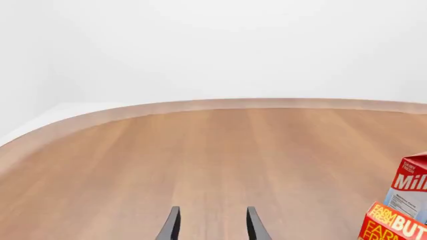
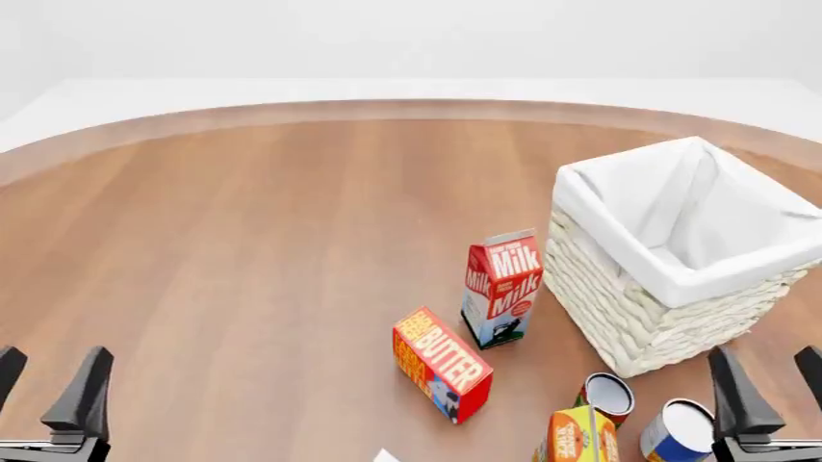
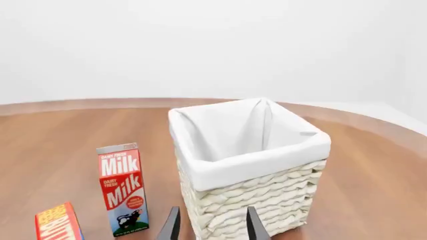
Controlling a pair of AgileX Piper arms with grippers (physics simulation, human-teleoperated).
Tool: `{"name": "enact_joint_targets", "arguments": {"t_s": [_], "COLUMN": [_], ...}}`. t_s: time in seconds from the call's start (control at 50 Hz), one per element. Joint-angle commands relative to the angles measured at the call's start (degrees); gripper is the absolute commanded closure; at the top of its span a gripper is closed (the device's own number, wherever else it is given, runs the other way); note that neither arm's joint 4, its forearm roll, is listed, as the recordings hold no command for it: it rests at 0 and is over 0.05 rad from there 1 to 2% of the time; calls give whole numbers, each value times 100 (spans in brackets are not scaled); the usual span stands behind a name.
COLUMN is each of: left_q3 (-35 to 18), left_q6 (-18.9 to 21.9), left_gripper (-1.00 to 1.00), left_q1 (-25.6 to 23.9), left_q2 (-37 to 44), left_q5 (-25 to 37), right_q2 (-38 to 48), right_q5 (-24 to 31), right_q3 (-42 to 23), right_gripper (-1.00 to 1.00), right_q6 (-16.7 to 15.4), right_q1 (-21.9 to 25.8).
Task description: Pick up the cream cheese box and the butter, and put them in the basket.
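The butter (image 2: 441, 364), a red and orange carton, lies on its side on the wooden table in front of the basket's left side. It also shows in the wrist views (image 1: 393, 225) (image 3: 57, 222). The basket (image 2: 617, 298) of whitish wicker with a white liner stands at the right (image 3: 260, 170). My left gripper (image 2: 56, 354) (image 1: 213, 227) is open at the near left, far from the butter. My right gripper (image 2: 764, 354) (image 3: 213, 225) is open at the near right, just before the basket. The cream cheese box is out of view.
An upright red-and-white milk carton (image 2: 501, 287) (image 1: 410, 185) (image 3: 122, 190) stands between butter and basket. Two cans (image 2: 607, 395) (image 2: 677, 430) and an orange-yellow juice carton (image 2: 576, 438) crowd the near right. A small white corner (image 2: 385, 454) pokes in at the front view's bottom edge.
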Motion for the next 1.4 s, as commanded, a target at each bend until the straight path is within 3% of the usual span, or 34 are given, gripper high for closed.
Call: {"name": "enact_joint_targets", "arguments": {"t_s": [0.02, 0.08, 0.2, 0.34, 0.58, 0.64, 0.72, 0.8, 1.02, 1.08, 1.22, 1.32, 1.4], "left_q3": [0, 0, 0, 0, 0, 0, 0, 0, 0, 0, 0, 0, 0], "left_q6": [0, 0, 0, 0, 0, 0, 0, 0, 0, 0, 0, 0, 0], "left_gripper": [-100, -100, -100, -100, -100, -100, -100, -100, -100, -100, -100, -100, -100], "left_q1": [0, 0, 0, 0, 0, 0, 0, 0, 0, 0, 0, 0, 0], "left_q2": [0, 0, 0, 0, 0, 0, 0, 0, 0, 0, 0, 0, 0], "left_q5": [0, 0, 0, 0, 0, 0, 0, 0, 0, 0, 0, 0, 0], "right_q2": [158, 378, 157, 99, 934, 1114, 1299, 1588, 2309, 2539, 2696, 3085, 3351], "right_q5": [-59, -189, 244, 1159, 1709, 1724, 1614, 1630, 1847, 1984, 2078, 2077, 2029], "right_q3": [-17, -14, -278, -1275, -2368, -2468, -2474, -2703, -3263, -3473, -3737, -3900, -3968], "right_gripper": [-100, -100, -100, -100, -100, -100, -100, -100, -100, -100, -100, -100, -100], "right_q6": [-15, -17, -85, -146, -380, -413, -712, -656, -982, -869, -1191, -1016, -1081], "right_q1": [52, 73, 323, 953, 1927, 2065, 2316, 2446, 3087, 3197, 3487, 3743, 3946]}}
